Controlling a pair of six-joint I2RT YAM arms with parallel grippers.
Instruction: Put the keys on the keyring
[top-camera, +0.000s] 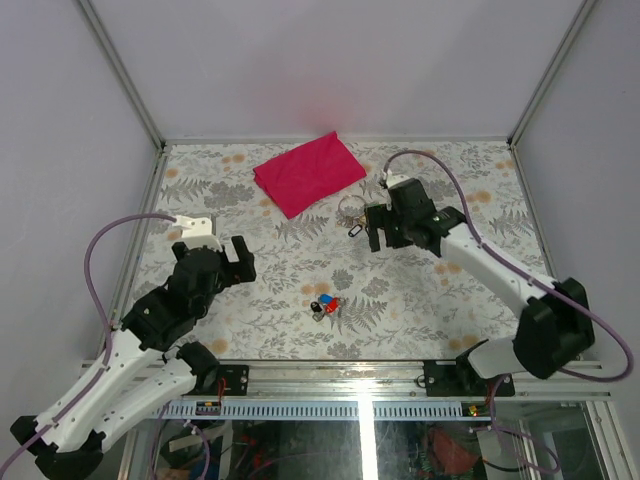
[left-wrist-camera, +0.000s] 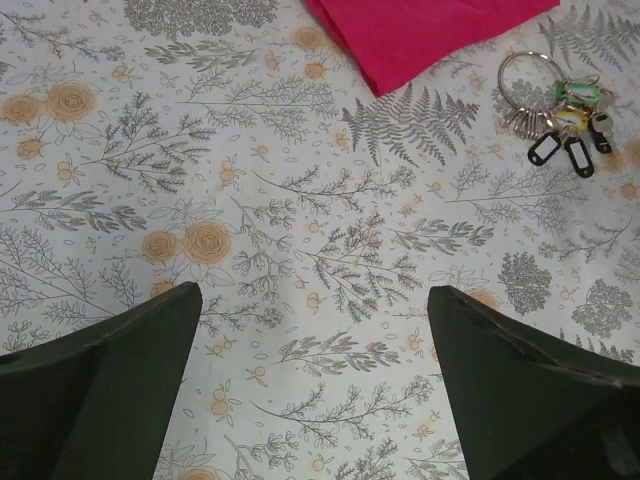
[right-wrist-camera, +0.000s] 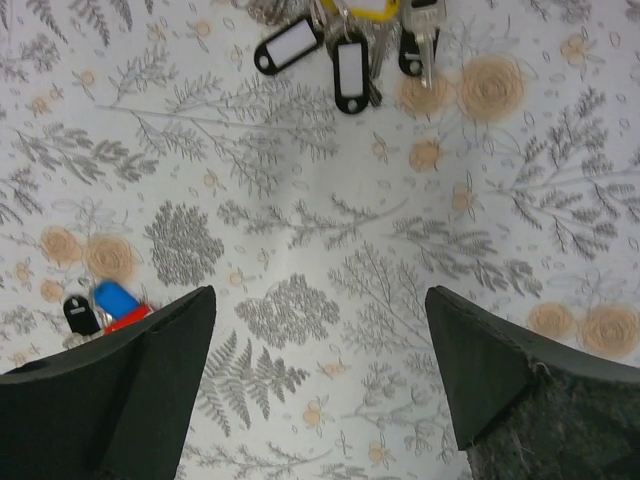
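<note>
Keyring (right-wrist-camera: 340, 45) at 12 o'clock of right tool (right-wrist-camera: 318, 300); keys (right-wrist-camera: 112, 303) at 9 o'clock, beside its finger.
Right tool spread apart, pointing down over tabletop (top-camera: 450, 180); left tool (left-wrist-camera: 315, 292) likewise apart, keyring at its 2 o'clock.

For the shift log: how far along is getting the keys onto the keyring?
Nothing looks done: the keys lie loose, apart from the keyring. Nothing is in hand: the right tool, open, hovers near the keyring; the left tool is open and empty. All the loose keys remain to be threaded.
</note>
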